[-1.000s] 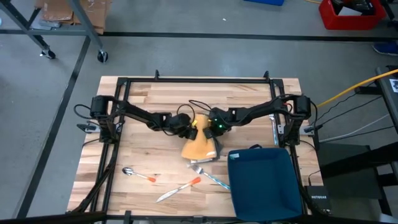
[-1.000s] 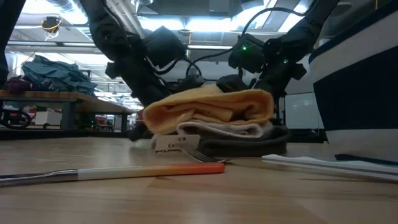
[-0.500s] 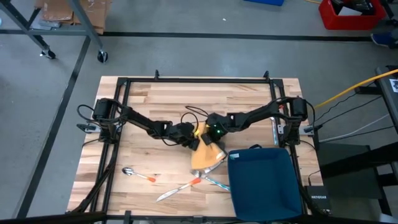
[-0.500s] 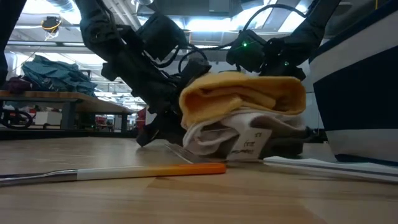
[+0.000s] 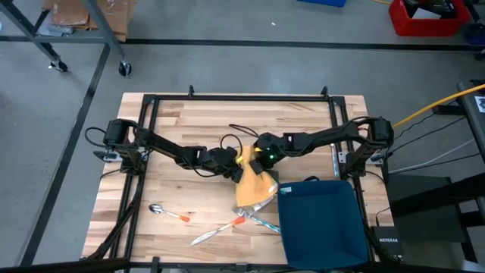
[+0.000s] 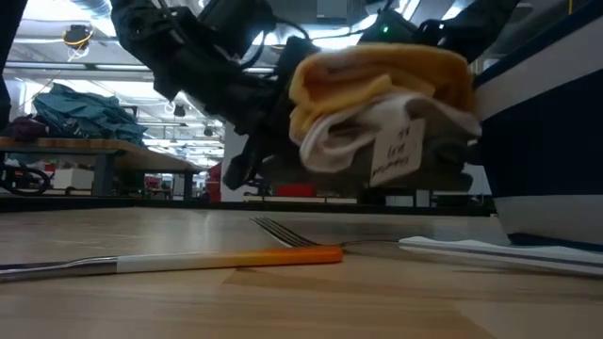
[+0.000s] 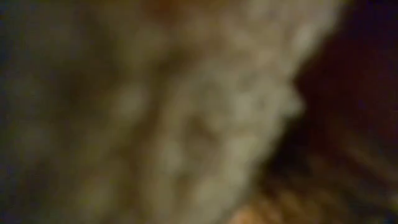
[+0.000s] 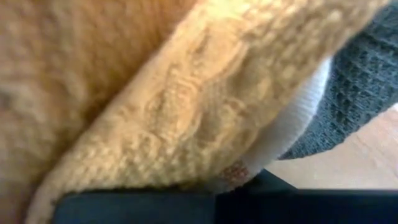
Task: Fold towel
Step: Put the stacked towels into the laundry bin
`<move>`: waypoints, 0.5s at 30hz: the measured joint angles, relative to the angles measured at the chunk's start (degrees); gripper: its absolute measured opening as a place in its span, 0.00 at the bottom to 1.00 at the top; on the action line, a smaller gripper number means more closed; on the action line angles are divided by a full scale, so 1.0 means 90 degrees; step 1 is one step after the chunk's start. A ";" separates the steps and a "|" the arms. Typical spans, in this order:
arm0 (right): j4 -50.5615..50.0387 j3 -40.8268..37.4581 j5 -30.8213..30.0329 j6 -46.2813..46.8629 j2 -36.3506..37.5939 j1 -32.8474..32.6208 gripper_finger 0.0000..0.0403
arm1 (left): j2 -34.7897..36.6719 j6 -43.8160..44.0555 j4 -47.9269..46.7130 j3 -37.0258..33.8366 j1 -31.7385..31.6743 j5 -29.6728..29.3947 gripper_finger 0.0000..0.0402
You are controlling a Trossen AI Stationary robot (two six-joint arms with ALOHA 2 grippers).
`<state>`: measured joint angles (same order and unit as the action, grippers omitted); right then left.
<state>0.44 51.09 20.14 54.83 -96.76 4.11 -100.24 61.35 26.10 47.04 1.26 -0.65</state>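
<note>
A stack of folded towels (image 5: 254, 189) hangs clear above the table: yellow on top (image 6: 377, 71), white with a label (image 6: 396, 151) in the middle, dark grey underneath (image 6: 415, 179). My left gripper (image 5: 233, 168) is at the stack's left far side. My right gripper (image 5: 262, 158) is at its far edge. Cloth fills both wrist views: blurred cloth (image 7: 174, 112) in the left one, the yellow towel (image 8: 155, 93) over white and grey (image 8: 354, 93) layers in the right one. The fingertips are hidden in the cloth. My left gripper holds the stack at its left far side (image 6: 292, 141), coming in low from the table's left; the cloth hides the fingers. The stack is lifted clear. My right gripper holds the stack's far edge (image 5: 260, 165) from the far right side. A dark finger (image 8: 186, 208) lies under the layers; the yellow towel bulges over it.
A dark blue bin (image 5: 318, 220) stands just right of the stack. Below the stack lies a fork (image 6: 217, 259) with a white-and-blue handle (image 6: 490, 250). A spoon (image 5: 168, 213) and a knife (image 5: 211, 235) lie nearer the near edge. Bare wood spreads at the far side.
The towel stack lay on the table a second ago. Both grippers dragged it slightly toward the near right edge, tipping its far side up, then raised it clear of the table. The label now hangs on the near face.
</note>
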 joint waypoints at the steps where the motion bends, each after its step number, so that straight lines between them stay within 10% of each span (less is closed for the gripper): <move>1: -0.0123 0.0000 0.0011 -0.0001 0.0093 -0.0003 0.02 | 0.0019 -0.0009 0.0101 0.0019 0.0008 -0.0018 0.01; 15: -0.0460 0.0015 -0.0163 -0.0134 0.1203 -0.0001 0.02 | 0.0568 -0.0541 0.0424 0.0285 -0.0003 -0.0071 0.01</move>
<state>-3.69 51.22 18.67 53.63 -85.94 4.10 -95.13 56.49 29.92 49.60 1.23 -1.29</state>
